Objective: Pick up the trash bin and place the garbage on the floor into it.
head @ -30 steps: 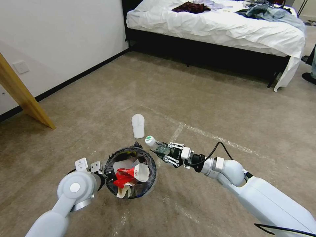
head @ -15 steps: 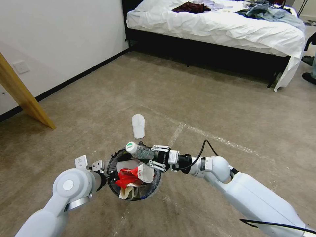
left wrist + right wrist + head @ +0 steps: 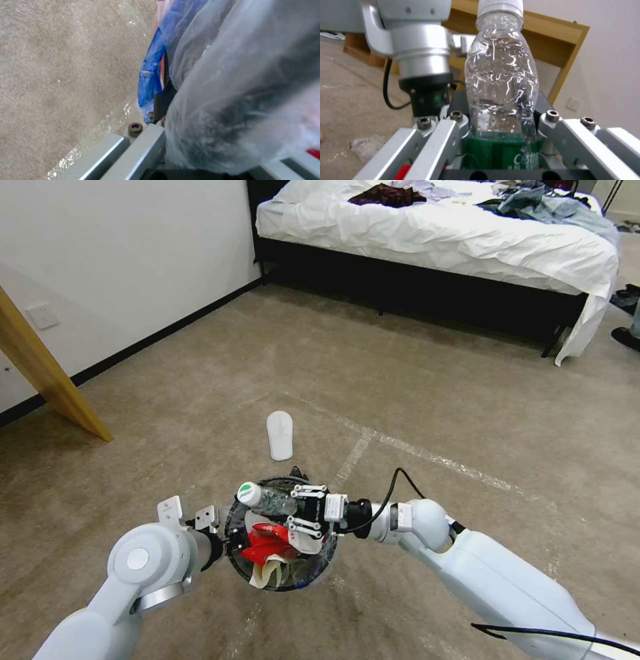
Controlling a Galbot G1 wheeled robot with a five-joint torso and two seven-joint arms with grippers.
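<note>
The trash bin [image 3: 319, 572] hangs low over the floor [image 3: 467, 400], and my left gripper [image 3: 217, 537] is shut on its near-left rim. Its clear liner bag [image 3: 233, 75] and blue edge [image 3: 150, 72] press against the left fingers [image 3: 140, 150]. Inside lie red wrappers [image 3: 265, 545] and white paper [image 3: 308, 539]. My right gripper [image 3: 301, 508] is shut on a clear plastic bottle [image 3: 272, 501], held sideways over the bin's opening with its cap pointing left. The jaws clamp the bottle [image 3: 501, 82] at its green label. A white slipper [image 3: 279, 435] lies on the carpet beyond the bin.
A bed [image 3: 433, 233] with white sheets and clothes stands at the back. A slanted wooden board [image 3: 47, 373] leans by the white wall on the left. Whitish tape lines [image 3: 413, 448] cross the carpet. Open carpet stretches ahead and to the right.
My right gripper has carried the bottle leftward, from beside the bin's right rim to above its opening. The left arm and bin shifted slightly right and toward me.
</note>
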